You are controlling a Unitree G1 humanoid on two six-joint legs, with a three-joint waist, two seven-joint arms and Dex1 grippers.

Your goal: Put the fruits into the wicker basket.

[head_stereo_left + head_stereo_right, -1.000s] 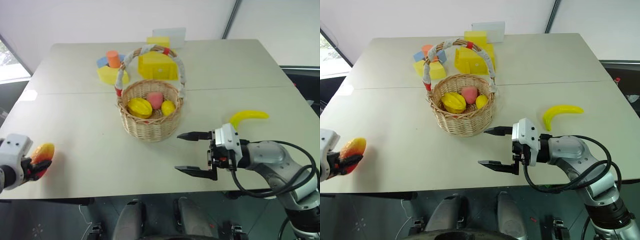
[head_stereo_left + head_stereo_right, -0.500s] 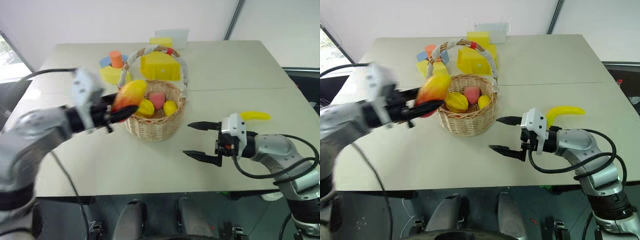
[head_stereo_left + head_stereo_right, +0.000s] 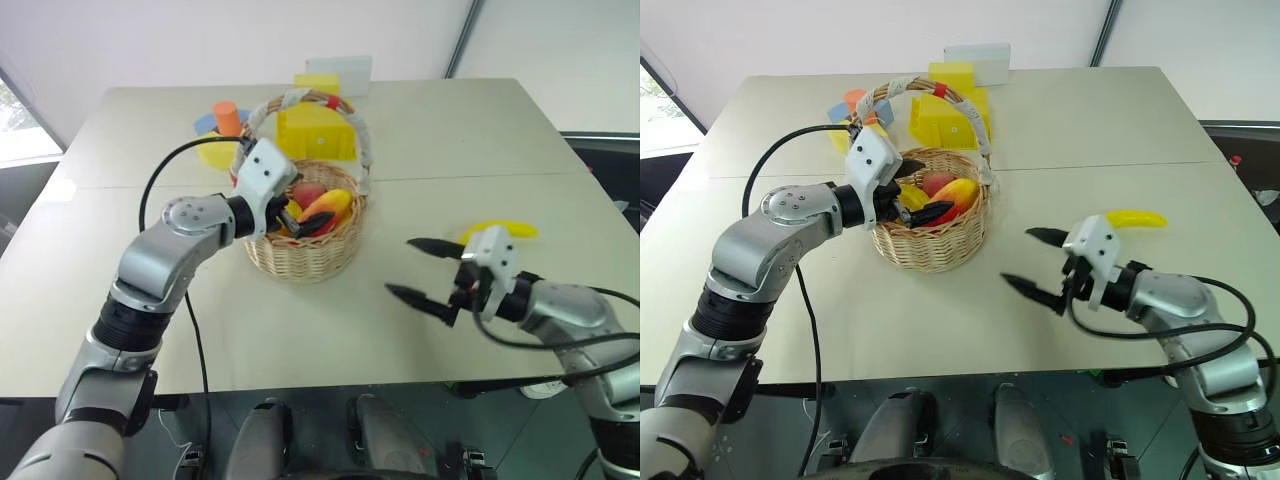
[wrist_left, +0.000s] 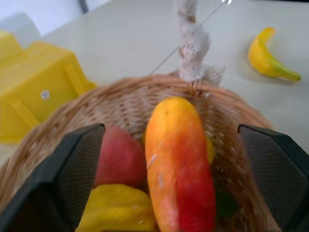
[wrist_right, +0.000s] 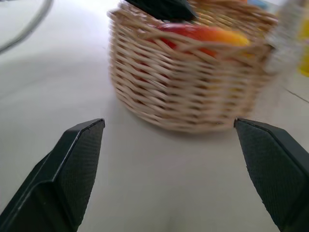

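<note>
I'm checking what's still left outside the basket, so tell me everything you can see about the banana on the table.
The banana is a small, smooth, glossy yellow toy, curved, with a greenish tip in the left wrist view. It lies flat on the pale table, right of the wicker basket and just beyond the open right gripper. Only the table touches it.

Head stereo pair looks forward and down over the tabletop (image 3: pixel 420 140) from above; both eyes take in the whole surface, both arms, the wicker basket (image 3: pixel 305 250) mid-table and the banana (image 3: pixel 500 230) toward the right edge. Left wrist cam sits very close over the basket's mouth, looking in along its own pincer (image 4: pixel 174 183) at the mango (image 4: pixel 178 159), with the banana on the tabletop beyond. Right wrist cam is low, near table level, facing the basket's outer wall from a short way off along the right pincer (image 5: pixel 171 183). All four share the basket and mango.
</note>
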